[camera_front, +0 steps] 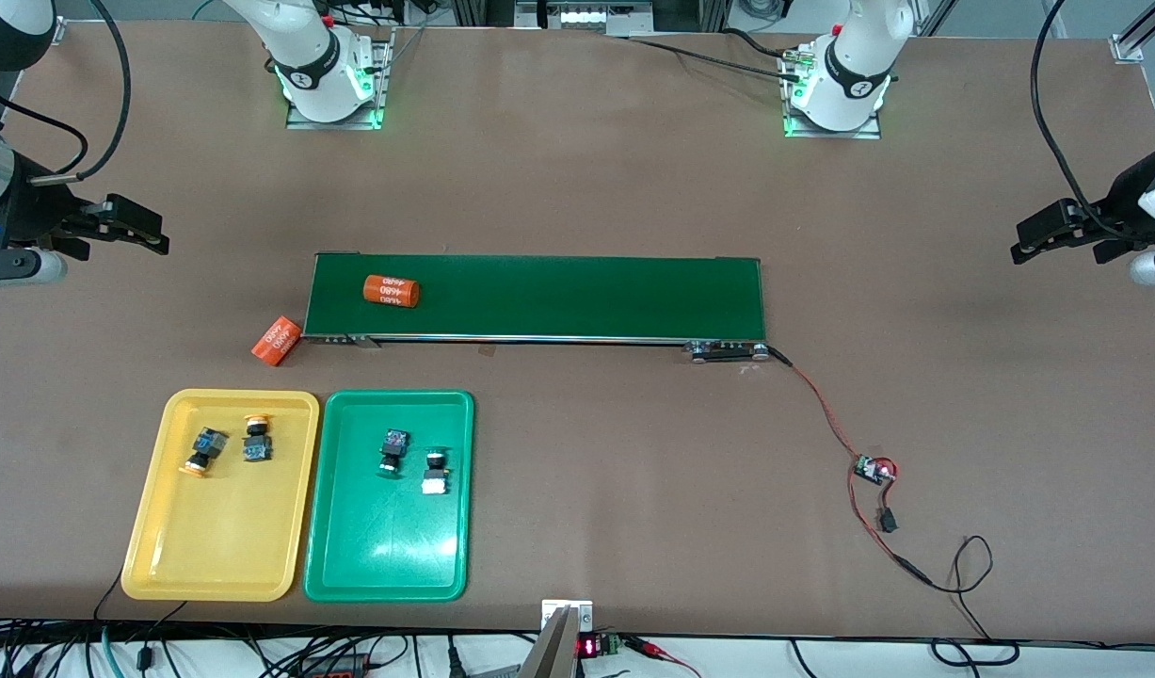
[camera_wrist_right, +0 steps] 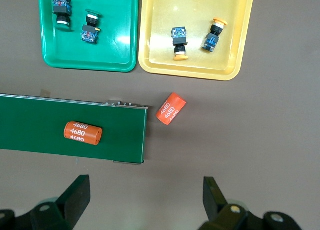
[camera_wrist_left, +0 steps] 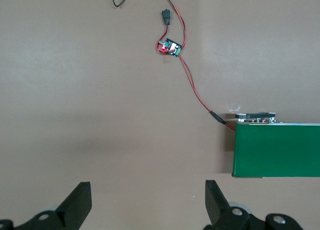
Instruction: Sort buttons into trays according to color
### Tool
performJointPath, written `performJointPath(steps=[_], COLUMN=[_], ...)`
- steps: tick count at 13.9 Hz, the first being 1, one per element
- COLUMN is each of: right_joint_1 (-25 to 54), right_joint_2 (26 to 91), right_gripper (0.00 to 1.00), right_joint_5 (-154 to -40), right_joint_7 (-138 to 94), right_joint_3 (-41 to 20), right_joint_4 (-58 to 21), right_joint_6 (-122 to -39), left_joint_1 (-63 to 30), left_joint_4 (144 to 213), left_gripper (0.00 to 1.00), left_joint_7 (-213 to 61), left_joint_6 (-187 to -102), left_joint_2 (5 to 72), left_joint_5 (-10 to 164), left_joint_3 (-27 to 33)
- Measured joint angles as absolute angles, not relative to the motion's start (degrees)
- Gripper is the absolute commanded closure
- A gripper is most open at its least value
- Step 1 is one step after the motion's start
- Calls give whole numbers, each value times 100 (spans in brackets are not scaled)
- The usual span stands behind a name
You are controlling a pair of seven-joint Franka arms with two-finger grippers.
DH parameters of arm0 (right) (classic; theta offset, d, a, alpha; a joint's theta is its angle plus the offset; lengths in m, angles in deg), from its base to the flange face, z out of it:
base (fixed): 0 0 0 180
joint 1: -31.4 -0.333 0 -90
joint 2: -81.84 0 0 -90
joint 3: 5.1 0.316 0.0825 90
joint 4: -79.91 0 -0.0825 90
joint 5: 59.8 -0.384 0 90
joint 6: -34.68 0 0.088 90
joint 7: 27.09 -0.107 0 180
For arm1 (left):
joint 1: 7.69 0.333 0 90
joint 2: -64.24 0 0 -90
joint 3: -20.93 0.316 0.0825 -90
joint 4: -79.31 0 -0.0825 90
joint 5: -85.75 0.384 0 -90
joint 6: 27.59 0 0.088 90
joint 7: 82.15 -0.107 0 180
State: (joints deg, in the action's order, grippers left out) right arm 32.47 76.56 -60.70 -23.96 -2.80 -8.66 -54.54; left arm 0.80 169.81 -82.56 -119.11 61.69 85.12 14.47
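Cylinders [camera_wrist_right: 83,133] read "4680"; left claw [camera_wrist_left: 148,202] and right claw [camera_wrist_right: 146,200] hang released.

2 buttons [camera_front: 229,443] in each tray [camera_front: 163,527] | trays side by side

— Cut off at the front view's side edges: both arms, only the left gripper [camera_front: 1048,243] and right gripper [camera_front: 130,226] poking in.
— And in the wrist views?
— Cropped too: only fingertips [camera_wrist_left: 80,202] showing, and most of the conveyor belt [camera_wrist_left: 277,150] lost past the frame edge.
— Green-capped buttons [camera_front: 393,450]?
— In the green tray, their caps blending into it.
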Motion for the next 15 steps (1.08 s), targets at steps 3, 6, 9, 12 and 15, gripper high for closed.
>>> performJointPath(steps=[3, 6, 9, 12, 15], right_joint_1=[3247, 3247, 3256, 3265, 3264], right_joint_2=[7655, 7655, 7636, 7581, 7552], right_gripper=[0, 0, 0, 0, 0], right_joint_5=[-6070, -6070, -6070, -6070, -6070], right_joint_7=[-2396, -2396, -2396, -2397, -2396], right_joint_3=[-280, -280, -282, -286, -285], right_joint_4=[-866, -866, -866, -862, -858], right_joint_6=[-5453, -5453, -5456, -5481, -5491], left_joint_1=[80, 85, 91, 79, 79], left_joint_4=[16992, 16990, 16988, 16953, 16866], left_gripper=[0, 0, 0, 0, 0], left_joint_7=[-8256, -8256, -8256, -8253, -8105], left_joint_6=[-11911, -11768, -11456, -11470, -11681], left_joint_2=[6168, 6169, 6172, 6175, 6188], left_joint_5=[8512, 8512, 8512, 8513, 8513], left_joint_3=[1447, 1453, 1462, 1440, 1423])
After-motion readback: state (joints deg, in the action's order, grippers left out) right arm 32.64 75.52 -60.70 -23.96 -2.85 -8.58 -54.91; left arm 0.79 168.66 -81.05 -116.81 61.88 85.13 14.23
